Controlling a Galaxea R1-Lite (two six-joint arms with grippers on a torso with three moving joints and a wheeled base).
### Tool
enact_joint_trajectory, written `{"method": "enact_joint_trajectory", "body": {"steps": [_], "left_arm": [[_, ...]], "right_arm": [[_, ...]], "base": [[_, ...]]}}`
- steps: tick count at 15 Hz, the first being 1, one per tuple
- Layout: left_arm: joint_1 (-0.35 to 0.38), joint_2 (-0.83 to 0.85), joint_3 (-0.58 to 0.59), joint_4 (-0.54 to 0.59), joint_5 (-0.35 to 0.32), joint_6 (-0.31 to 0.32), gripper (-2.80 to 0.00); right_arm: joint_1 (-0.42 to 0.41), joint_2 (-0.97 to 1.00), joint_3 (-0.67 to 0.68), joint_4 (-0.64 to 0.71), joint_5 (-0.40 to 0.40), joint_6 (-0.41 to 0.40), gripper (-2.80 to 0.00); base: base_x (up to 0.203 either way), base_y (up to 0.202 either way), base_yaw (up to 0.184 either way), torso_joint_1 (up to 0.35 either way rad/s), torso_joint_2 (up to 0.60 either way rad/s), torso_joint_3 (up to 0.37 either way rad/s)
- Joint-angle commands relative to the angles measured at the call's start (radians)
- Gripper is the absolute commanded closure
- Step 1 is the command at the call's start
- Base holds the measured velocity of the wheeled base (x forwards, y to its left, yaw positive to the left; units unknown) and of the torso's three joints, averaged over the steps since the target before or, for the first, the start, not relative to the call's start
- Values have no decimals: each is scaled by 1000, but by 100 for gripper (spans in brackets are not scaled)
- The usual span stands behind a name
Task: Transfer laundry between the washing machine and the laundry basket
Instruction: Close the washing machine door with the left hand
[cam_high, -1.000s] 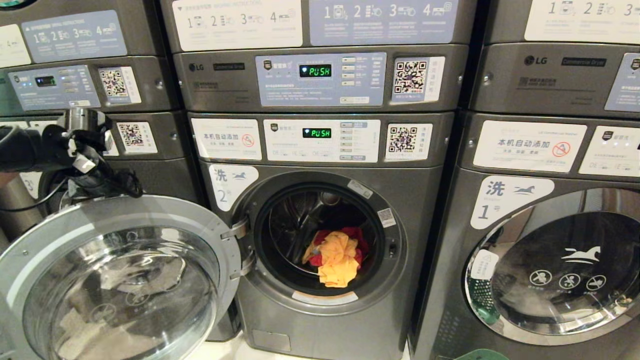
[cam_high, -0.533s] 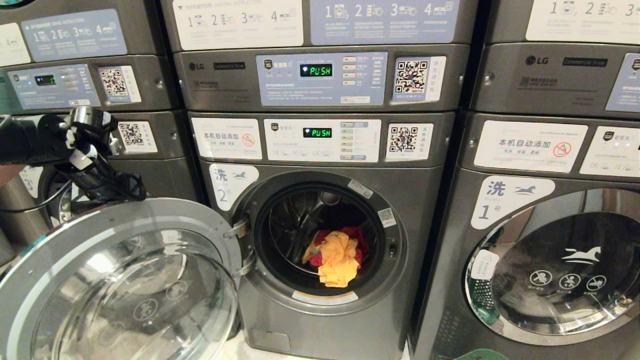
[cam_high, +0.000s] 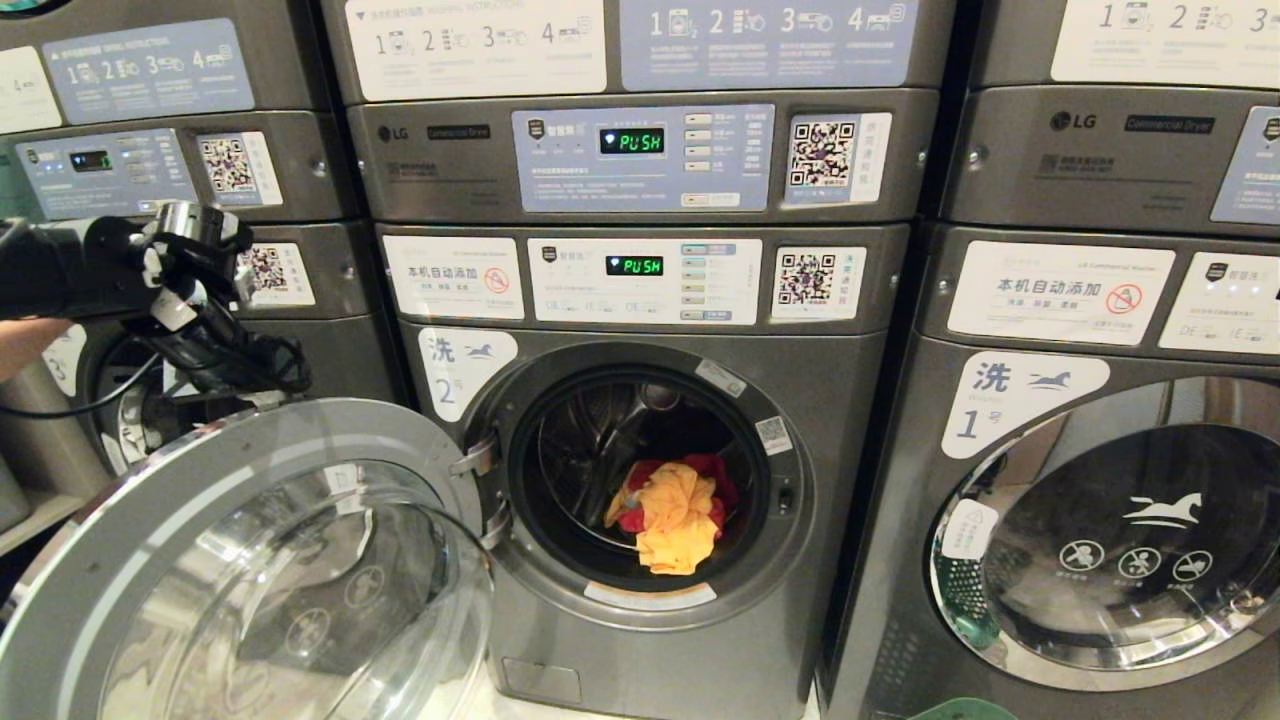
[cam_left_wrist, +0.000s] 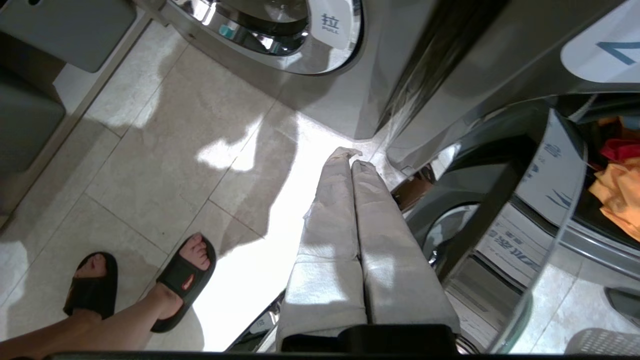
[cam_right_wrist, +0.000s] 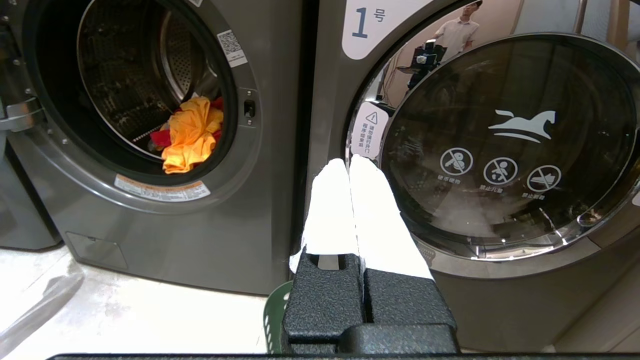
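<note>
Swung partway towards closed, the door (cam_high: 270, 570) leaves the washing machine (cam_high: 640, 480) open; left gripper (cam_left_wrist: 350, 160) above it, fingers pressed together, empty; laundry (cam_high: 672, 515) still inside, basket (cam_right_wrist: 275, 317) awaiting.

washing machine (cam_high: 640, 480) drum mouth unblocked, door (cam_high: 270, 560) swung out on left, clothes (cam_high: 672, 515) low inside opening

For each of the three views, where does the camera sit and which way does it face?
Head: faces forward and down at the washing machine, door open; left arm at left.
Left wrist: behind the shut left gripper, faces down at floor tiles and a person's sandalled feet.
Right wrist: behind the shut right gripper, faces both machines.
All three share the orange laundry.
</note>
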Motion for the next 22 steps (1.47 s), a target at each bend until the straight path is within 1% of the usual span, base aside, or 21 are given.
{"method": "enact_joint_trajectory", "body": {"steps": [1,3,8,12,14,16,22], "left_arm": [[-9,-17,0,35,-3,-1,0],[-13,-26,0,88,-27,-2,0],[-13,-18,0,96,-31,-29,0],[-17,-25,0,144,-37,-40,0],[-20,-32,0,149,-85,-47,0],[-24,-38,0,154,-104,-50,0],[-49,-35,0,156,-111,-46,0]], "right_arm": [[0,2,0,0,0,0,0],[0,2,0,0,0,0,0],[0,2,0,0,0,-2,0],[0,2,0,0,0,-3,0],[0,2,0,0,0,-3,0],[0,2,0,0,0,-3,0],[0,2,0,-1,0,-3,0]], "base": [[0,0,0,0,0,0],[0,0,0,0,0,0],[0,0,0,0,0,0],[0,0,0,0,0,0],[0,0,0,0,0,0],[0,0,0,0,0,0],[0,0,0,0,0,0]]}}
